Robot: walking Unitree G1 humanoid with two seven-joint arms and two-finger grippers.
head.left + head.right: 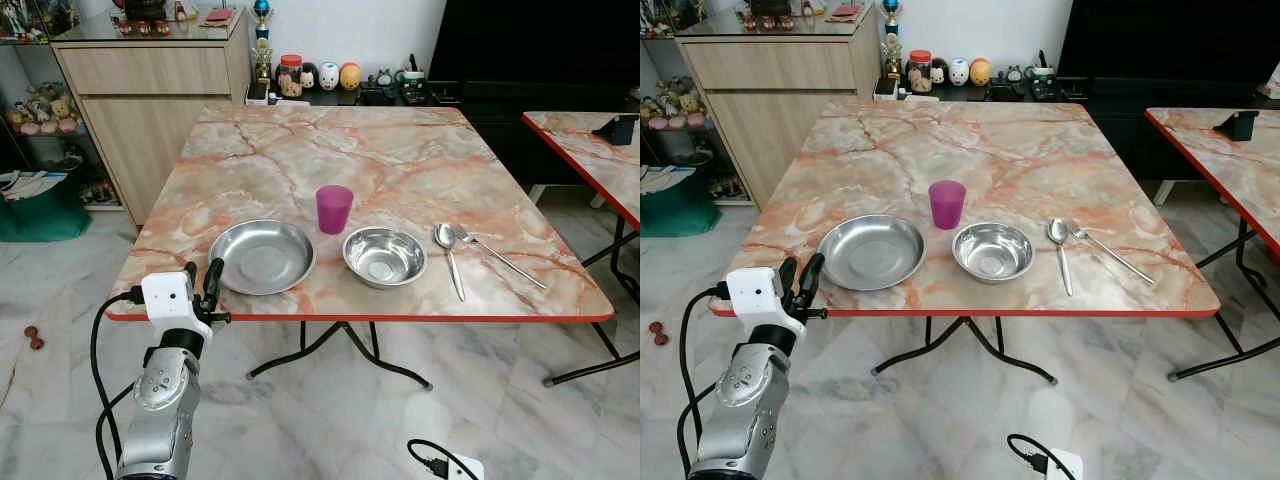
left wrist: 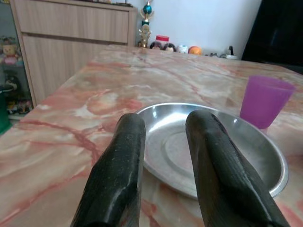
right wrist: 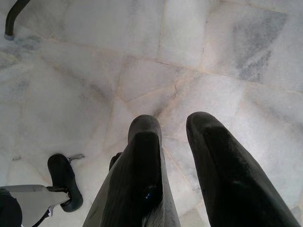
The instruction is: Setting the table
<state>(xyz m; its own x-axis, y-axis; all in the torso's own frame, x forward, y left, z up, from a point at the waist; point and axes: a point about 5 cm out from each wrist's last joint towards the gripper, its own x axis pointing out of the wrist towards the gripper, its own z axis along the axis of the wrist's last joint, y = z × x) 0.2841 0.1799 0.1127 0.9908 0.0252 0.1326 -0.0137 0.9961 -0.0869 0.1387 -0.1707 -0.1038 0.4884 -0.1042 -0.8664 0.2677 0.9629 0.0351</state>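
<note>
Left hand (image 1: 201, 278) — just beside plate (image 1: 262, 256)

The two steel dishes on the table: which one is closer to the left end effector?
The shallow steel plate, left of the purple cup; the left end effector is at the table edge beside it. The deeper bowl sits farther right.

A square folding table (image 1: 300, 150) with a marble-patterned top in pink and cream, edged in red, stands on black metal legs over a pale marble floor (image 1: 330, 420). Near its front edge lies a row of things: a shallow steel plate (image 1: 262, 256), a steel bowl (image 1: 384, 256) just beside it, then a spoon (image 1: 448, 250) and a fork (image 1: 500, 258), their heads close together. A purple plastic cup (image 1: 334, 208) stands upright just behind the gap between plate and bowl.
</note>
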